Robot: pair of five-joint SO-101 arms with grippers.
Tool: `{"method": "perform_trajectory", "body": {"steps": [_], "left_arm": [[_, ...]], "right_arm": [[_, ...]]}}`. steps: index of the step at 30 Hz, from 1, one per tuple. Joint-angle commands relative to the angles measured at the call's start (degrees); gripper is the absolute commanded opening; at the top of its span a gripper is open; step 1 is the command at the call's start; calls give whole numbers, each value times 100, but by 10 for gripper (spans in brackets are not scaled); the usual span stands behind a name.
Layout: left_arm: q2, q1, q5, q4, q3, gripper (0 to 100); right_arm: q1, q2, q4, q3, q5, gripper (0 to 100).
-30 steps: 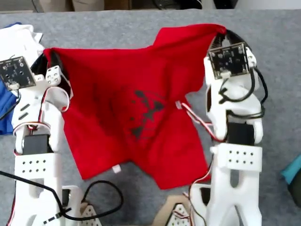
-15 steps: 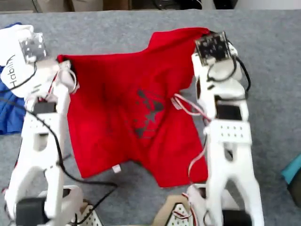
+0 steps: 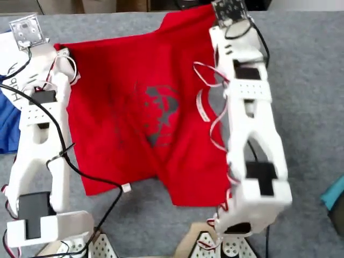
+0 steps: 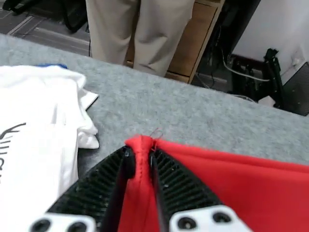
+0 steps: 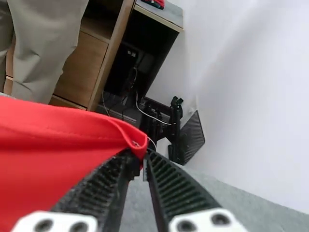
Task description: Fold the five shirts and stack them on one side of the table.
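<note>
The grey bench (image 3: 312,64) carries the red shirt (image 3: 134,134), which lies print side up across the middle between the two arms. Its far edge is pulled taut near the bench's far side and its hem is toward the arm bases. A second ago the shirt sat closer to the bases, with slack and a peaked far right corner. Since then both arms have stretched away from their bases and dragged the two far corners along, so the cloth has slid outward and now lies flatter, though the hem is still uneven. The left arm (image 3: 40,140) runs along the shirt's left border and the right arm (image 3: 250,123) lies over its right side. This looks like the spreading step before a fold, with no fold yet made in this shirt. A white shirt (image 4: 34,145) sits at the far left of the bench just beside the red corner, with a blue shirt (image 3: 6,123) near it at the left edge. That side may be the stacking place, though I cannot tell how neatly they are folded. The left claw (image 4: 140,155) is clamped on the shirt's far left corner, a fold of red pinched between its ribbed pads. The right claw (image 5: 140,159) is likewise closed on the far right corner, held well above the bench.
</note>
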Motion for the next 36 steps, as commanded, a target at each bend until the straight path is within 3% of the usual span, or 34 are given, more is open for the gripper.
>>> {"method": "perform_trajectory", "body": {"steps": [1, 14, 26, 36], "left_arm": [[92, -149, -18, -132, -360, 20], [1877, -149, 26, 0, -1925, 20], [2114, -132, 26, 3807, -3798, 20], [2123, -114, 26, 6189, -4958, 19]], "right_arm": [[-119, 497, 334, -1244, 0, 5], [-242, 2149, 3314, -4567, -9, 5], [-303, 2290, 7077, -6440, 0, 5], [-382, 2273, 9222, -7468, 0, 5]]}}
